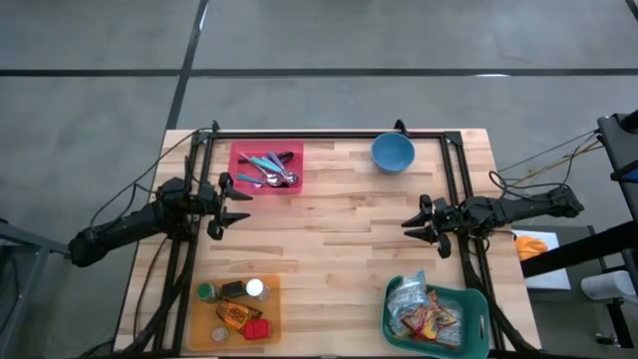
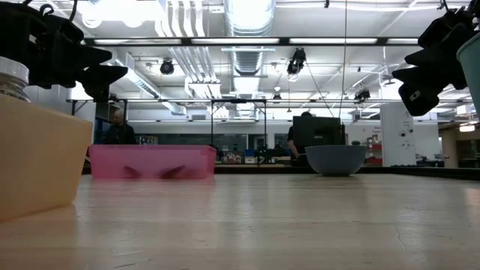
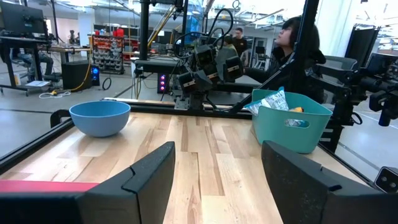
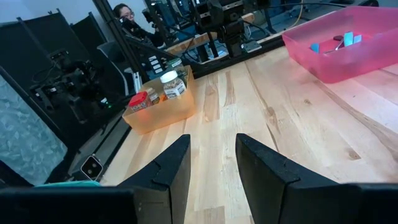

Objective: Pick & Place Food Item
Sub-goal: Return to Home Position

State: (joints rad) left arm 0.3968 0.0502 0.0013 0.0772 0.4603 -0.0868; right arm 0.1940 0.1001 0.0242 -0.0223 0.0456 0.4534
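The homing step is judged in hand: spoons (image 1: 269,172) are seen in the pink bin (image 1: 240,154) at 11 o'clock, left gripper (image 1: 242,204) at 9 and right gripper (image 1: 412,226) at 3 parted, empty; only retraction is needed

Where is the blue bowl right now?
In the high view, the blue bowl sits at the picture's top edge of the table, on the right arm's side, apart from the pink bin to its left.

We see bright, even light falling from ceiling lamps (image 2: 247,15) above the table (image 1: 339,229); the lamps glare white, and shadows on the table are faint and soft.
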